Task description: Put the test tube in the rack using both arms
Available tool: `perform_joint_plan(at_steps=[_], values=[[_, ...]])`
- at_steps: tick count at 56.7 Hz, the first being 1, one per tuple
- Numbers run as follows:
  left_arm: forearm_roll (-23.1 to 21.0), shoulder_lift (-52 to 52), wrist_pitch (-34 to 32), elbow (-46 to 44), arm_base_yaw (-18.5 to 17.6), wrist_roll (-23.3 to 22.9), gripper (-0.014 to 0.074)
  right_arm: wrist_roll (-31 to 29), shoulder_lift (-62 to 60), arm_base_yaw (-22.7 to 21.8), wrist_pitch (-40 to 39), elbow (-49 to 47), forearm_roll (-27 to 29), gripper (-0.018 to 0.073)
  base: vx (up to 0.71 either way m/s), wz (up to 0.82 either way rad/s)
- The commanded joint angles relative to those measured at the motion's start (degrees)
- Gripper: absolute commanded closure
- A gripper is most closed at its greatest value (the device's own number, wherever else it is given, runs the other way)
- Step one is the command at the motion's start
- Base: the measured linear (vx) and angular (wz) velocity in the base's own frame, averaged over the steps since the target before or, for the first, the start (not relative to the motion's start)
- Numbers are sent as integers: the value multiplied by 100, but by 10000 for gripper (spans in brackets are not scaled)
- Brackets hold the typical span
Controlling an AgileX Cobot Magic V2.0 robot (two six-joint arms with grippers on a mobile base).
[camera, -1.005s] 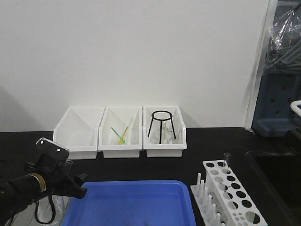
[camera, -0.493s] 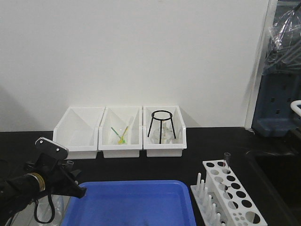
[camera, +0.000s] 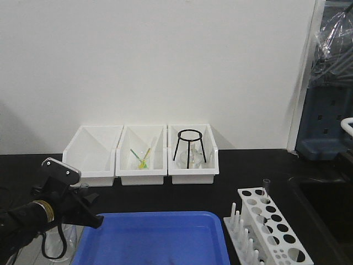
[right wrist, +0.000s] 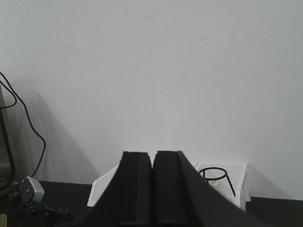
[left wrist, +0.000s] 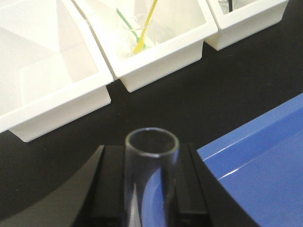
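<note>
**Left wrist view.** Left gripper [left wrist: 151, 153]: two black fingers [left wrist: 106, 184] closed onto a slim clear glass test tube [left wrist: 151, 142]. The tube stands upright between them with its open rim towards the camera. To its right is the corner of a shallow blue plastic tray [left wrist: 265, 161] on a black counter [left wrist: 199, 99]. Beyond these is a row of white open-front storage bins. The left bin [left wrist: 47, 71] shows only bare white walls. The middle bin [left wrist: 189, 42] holds thin yellow and green sticks [left wrist: 144, 33]. Only a corner of the third bin [left wrist: 246, 19] shows.

**Front view.** The left arm [camera: 49, 204] is black with a light grey plate. It is low at the left, just beside the far-left corner of the blue tray. The held tube is largely hidden by the gripper from here. A small white plastic rack with round holes and upright pegs [camera: 270, 226] sits at the lower right, just beside the tray and well apart from the left gripper. A second clear tube [camera: 266, 187] stands upright in a far corner hole of the rack. A black wire tripod ring [camera: 190, 146] stands in the right-hand bin.

**Right wrist view.** Right gripper [right wrist: 152, 189]: its black fingers are pressed together with only a thin seam between them, and they hold nothing. It faces the white wall [right wrist: 151, 71]. The bin with the black ring shows behind it.
</note>
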Motion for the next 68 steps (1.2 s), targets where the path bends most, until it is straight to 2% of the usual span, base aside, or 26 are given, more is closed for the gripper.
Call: perform_joint_plan(at_steps=[1,16,41,57,62,68], values=[[-75,-276,-464,-180,-9,-20,603,-27,-5,-23,-293,-190,188,557,0,0],[-75,-406,-299,-180,-9,-20,603,-27,-5,-23,-247,-190,189,557,0,0],[-75,-1246,346,-180,-9,-32,603,-27,-5,-23,-275,-190,189,557,0,0],[-75,-1881,481,-180,-9,-77,603,-27,-5,-23,-275,-190,213,553,0,0],[-75,-2100,562,-180,-9,-77,603,-32,-5,-23,-275,-190,334,549,0,0],[-75,-2377,571,-180,-9,-77,603,-32,-5,-23,-284,-195,768,546,0,0]])
